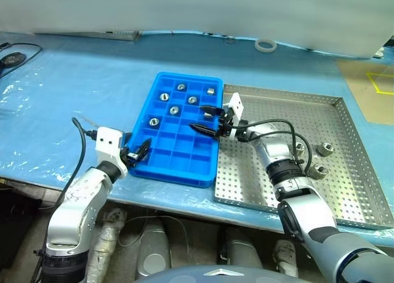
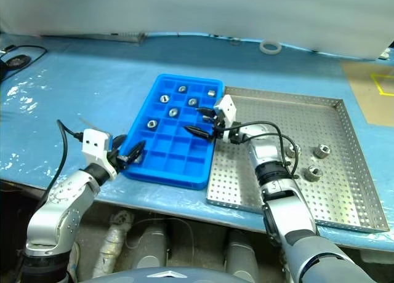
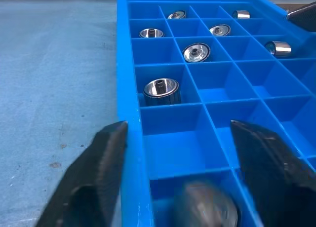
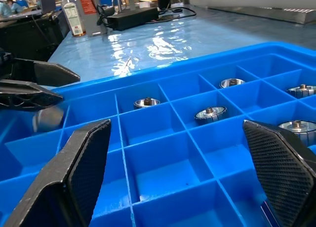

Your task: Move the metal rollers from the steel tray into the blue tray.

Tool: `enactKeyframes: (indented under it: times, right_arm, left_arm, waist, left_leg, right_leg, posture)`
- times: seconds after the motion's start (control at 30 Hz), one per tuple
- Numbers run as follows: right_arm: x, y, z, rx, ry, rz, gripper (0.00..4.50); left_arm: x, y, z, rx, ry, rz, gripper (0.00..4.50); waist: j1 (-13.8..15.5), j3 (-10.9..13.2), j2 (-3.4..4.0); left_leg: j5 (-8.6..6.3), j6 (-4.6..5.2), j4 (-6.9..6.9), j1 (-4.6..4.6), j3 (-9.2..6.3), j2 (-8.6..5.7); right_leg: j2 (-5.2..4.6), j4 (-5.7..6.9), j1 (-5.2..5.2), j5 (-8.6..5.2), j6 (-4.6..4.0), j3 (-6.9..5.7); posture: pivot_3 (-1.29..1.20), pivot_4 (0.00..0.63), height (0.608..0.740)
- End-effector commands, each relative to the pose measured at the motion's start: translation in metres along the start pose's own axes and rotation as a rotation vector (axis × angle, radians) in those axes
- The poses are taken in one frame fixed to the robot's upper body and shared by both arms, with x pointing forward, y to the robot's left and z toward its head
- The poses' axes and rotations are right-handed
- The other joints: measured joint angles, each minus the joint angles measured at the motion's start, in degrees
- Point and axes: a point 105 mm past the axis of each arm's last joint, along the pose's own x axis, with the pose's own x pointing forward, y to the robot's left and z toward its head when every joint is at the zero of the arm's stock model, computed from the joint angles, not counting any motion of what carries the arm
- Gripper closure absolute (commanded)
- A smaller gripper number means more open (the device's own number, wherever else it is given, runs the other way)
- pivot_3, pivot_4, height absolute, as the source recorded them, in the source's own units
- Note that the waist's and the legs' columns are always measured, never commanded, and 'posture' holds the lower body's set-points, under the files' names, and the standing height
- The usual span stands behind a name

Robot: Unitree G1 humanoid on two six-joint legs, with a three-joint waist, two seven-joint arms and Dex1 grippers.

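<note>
A roller (image 3: 205, 207) is lying in the blue tray's (image 1: 161, 167) near corner cell, between the left gripper's (image 1: 140, 152) parted fingers, which are holding nothing. The right gripper (image 1: 208, 119) is hovering wide apart over the tray.

A workshop or factory bench (image 1: 74, 104) wrapped in blue plastic film: sorting trays, a tape roll (image 1: 266, 45) near its far edge, yellow marking (image 1: 380, 81) on a tan sheet at its right end

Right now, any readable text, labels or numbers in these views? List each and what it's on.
None legible.
Bottle at the back of the right wrist view: label too blurred to read.
Red sign beside it: print too small to read.
Blue tray, steel tray, metal rollers: no markings visible.
</note>
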Motion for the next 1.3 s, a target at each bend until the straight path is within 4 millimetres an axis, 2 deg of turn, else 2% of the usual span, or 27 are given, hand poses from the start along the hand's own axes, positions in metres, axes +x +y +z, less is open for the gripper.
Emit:
enactKeyframes:
  times: [0.03,0.17,0.27,0.53,0.7,0.77,0.97,1.1,1.23,1.27,1.3]
  right_arm:
    - [-0.011,-0.007,0.015,-0.035,-0.043,-0.045,0.00]
    - [-0.025,-0.012,0.016,-0.045,-0.033,-0.090,0.00]
    - [-0.045,-0.016,0.017,-0.060,-0.020,-0.151,0.00]
    - [-0.112,-0.013,0.013,-0.071,0.078,-0.333,0.00]
    - [-0.140,0.002,-0.003,-0.053,0.207,-0.382,0.00]
    - [-0.147,0.008,-0.012,-0.031,0.263,-0.376,0.00]
    - [-0.159,0.018,-0.049,0.024,0.445,-0.402,0.00]
    - [-0.155,0.018,-0.049,0.030,0.431,-0.405,1.28]
    - [-0.137,0.008,-0.020,0.054,0.253,-0.405,2.66]
    - [-0.131,0.005,-0.010,0.060,0.195,-0.402,2.86]
    - [-0.127,0.003,-0.002,0.064,0.150,-0.399,2.86]
  left_arm:
    - [0.007,0.002,0.023,0.001,-0.078,-0.053,0.02]
    - [0.022,-0.009,0.040,-0.031,-0.138,-0.178,0.02]
    - [0.038,-0.028,0.051,-0.021,-0.165,-0.334,0.02]
    - [0.068,-0.082,0.048,0.031,-0.185,-0.641,0.02]
    - [0.081,-0.103,0.048,0.043,-0.198,-0.754,0.02]
    - [0.084,-0.108,0.048,0.043,-0.201,-0.776,0.02]
    - [0.087,-0.109,0.043,0.072,-0.187,-0.807,0.02]
    - [0.087,-0.102,0.044,0.080,-0.186,-0.789,0.00]
    - [0.083,-0.094,0.045,0.089,-0.187,-0.756,0.00]
    - [0.082,-0.091,0.046,0.088,-0.190,-0.742,0.00]
    - [0.081,-0.089,0.047,0.086,-0.195,-0.731,0.00]
  waist:
    - [-0.01,0.00,0.00]
    - [-0.60,0.00,0.00]
    - [-1.42,0.00,-0.01]
    - [-5.39,-0.01,-0.03]
    - [-8.33,-0.01,-0.04]
    - [-9.46,-0.01,-0.04]
    - [-11.20,0.00,-0.06]
    - [-11.34,-0.01,-0.07]
    - [-11.78,-0.01,-0.07]
    - [-11.84,-0.01,-0.07]
    - [-11.80,-0.01,-0.06]
  left_leg:
    - [0.02,-0.02,0.01,0.02,0.00,-0.02]
    - [0.07,-0.10,0.02,0.13,0.02,-0.08]
    - [0.09,-0.11,0.01,0.17,0.04,-0.18]
    - [0.02,0.05,0.00,0.32,0.29,-0.43]
    - [0.00,0.07,-0.01,0.33,0.33,-0.43]
    - [-0.01,0.09,0.02,0.39,0.38,-0.44]
    - [-0.04,0.14,0.05,0.35,0.42,-0.45]
    - [-0.06,0.16,0.07,0.31,0.41,-0.46]
    - [-0.07,0.19,0.07,0.27,0.41,-0.45]
    - [-0.07,0.19,0.08,0.24,0.41,-0.46]
    - [-0.07,0.19,0.08,0.21,0.41,-0.45]
  right_leg:
    - [-0.01,0.07,0.00,0.00,0.00,0.00]
    - [-0.04,0.28,-0.03,-0.01,0.00,0.08]
    - [-0.08,0.39,-0.02,-0.03,0.01,0.15]
    - [-0.08,0.37,-0.07,-0.09,0.13,0.71]
    - [-0.04,0.35,-0.12,-0.13,0.19,0.79]
    - [-0.02,0.34,-0.13,-0.35,0.56,0.88]
    - [0.03,0.29,-0.17,-0.38,0.61,0.95]
    - [0.03,0.26,-0.20,-0.38,0.62,0.94]
    - [0.05,0.25,-0.23,-0.37,0.61,0.93]
    - [0.04,0.27,-0.27,-0.37,0.60,0.91]
    - [0.04,0.28,-0.30,-0.37,0.60,0.87]
  posture:
    - [0.04,0.150,0.740]
    - [-0.03,0.150,0.740]
    - [-0.10,0.150,0.740]
    - [-0.35,0.150,0.740]
    - [-0.44,0.150,0.740]
    - [-0.47,0.150,0.740]
    - [-0.48,0.150,0.740]
    - [-0.47,0.150,0.740]
    - [-0.41,0.150,0.740]
    - [-0.40,0.150,0.740]
    - [-0.39,0.150,0.740]
